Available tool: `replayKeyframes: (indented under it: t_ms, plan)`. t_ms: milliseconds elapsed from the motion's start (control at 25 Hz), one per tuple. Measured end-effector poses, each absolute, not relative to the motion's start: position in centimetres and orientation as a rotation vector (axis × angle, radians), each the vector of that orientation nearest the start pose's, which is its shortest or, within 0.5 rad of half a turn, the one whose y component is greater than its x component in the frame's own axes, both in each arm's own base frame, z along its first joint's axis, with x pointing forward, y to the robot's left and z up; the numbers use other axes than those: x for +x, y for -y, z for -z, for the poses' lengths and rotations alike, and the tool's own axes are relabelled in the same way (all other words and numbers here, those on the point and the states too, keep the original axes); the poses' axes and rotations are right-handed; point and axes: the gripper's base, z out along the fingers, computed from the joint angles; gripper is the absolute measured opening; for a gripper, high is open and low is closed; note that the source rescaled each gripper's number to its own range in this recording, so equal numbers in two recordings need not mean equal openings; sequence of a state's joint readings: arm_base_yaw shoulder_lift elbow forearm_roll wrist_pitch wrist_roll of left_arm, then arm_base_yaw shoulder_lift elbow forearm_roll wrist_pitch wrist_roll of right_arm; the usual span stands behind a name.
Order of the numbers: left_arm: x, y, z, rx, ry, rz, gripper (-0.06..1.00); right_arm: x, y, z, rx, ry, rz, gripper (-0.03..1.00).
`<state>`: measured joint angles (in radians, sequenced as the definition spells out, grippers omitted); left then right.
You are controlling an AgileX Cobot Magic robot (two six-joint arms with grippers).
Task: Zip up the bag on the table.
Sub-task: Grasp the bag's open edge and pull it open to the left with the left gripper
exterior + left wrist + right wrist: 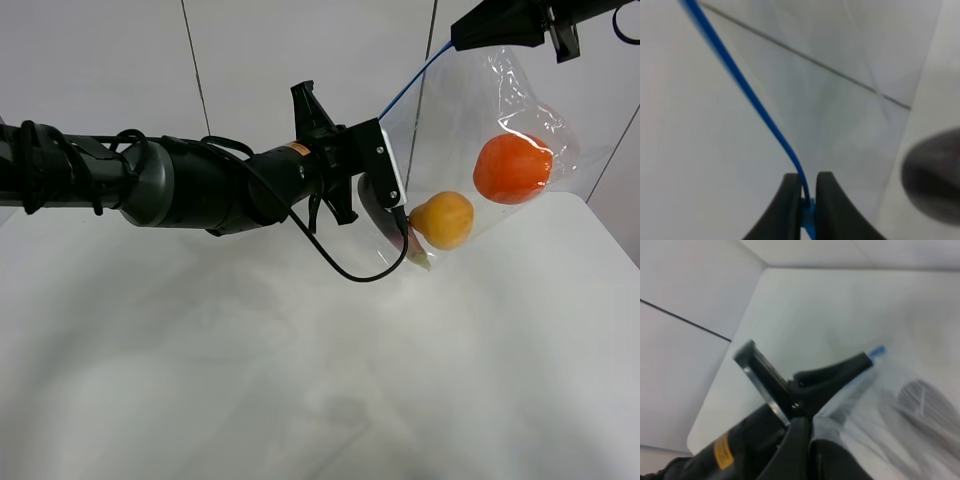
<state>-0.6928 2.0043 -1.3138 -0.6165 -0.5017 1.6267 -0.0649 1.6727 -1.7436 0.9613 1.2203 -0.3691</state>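
We have the bag (500,110) hanging above the desk (250,380), orange (512,168) and pear (443,219) weighing down soft, slippery film. We see left gripper (808,200) clenched on blue zipper strip (755,104), right gripper (811,447) clenched on top corner; the stiffer strip's our hold.

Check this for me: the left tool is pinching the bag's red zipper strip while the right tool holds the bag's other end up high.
Wrong colour. The zipper strip is blue, not red; the left wrist view shows it clamped in the left tool. The rest stands: the right tool holds the other end of the bag up high.
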Motion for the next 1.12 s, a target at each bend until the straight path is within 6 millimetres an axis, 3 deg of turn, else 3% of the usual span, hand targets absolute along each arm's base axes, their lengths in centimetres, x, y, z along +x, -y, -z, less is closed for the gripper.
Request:
replayKeyframes:
  t_ms: [160, 440, 800, 1120]
  plan:
    - [37.5, 26.5, -22.3, 1.220, -1.301, -0.530, 0.00, 35.1, -4.7, -43.2, -0.249, -2.222, -1.041, 0.00]
    - [38.4, 25.2, -21.9, 1.235, -1.353, -0.520, 0.00, 35.1, -4.7, -43.3, -0.248, -2.218, -1.041, 0.00]
    - [40.9, 20.5, -21.0, 1.192, -1.515, -0.518, 0.00, 35.1, -4.8, -43.4, -0.246, -2.209, -1.058, 0.00]
    - [41.3, 19.6, -20.8, 1.214, -1.547, -0.501, 0.00, 35.1, -4.9, -43.4, -0.251, -2.215, -1.049, 0.00]
